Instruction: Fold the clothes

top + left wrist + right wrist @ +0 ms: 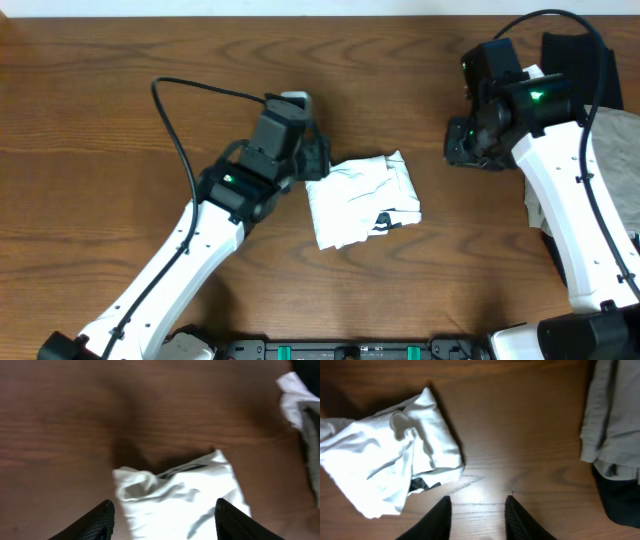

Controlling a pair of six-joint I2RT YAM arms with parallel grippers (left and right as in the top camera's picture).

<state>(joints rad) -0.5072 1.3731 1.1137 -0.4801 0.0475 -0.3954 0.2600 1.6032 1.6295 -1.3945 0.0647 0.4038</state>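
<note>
Left pincer (162, 517) is hanging partly open, empty, over shirt (362, 200) edge; right pincer (479, 510) is gaping partly, empty, above desk (120, 60). Lifting straight up is likely sparing the fold.

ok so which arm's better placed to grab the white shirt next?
Left, probably. The left gripper is open right at the white T-shirt, with cloth showing between its jaws. The right gripper sits over bare table, apart from the shirt, nearer the grey garment.

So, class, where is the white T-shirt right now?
In the overhead view, the white T-shirt lies near the middle of the table, beside the left fingers, with the other garments at the right edge.
</note>
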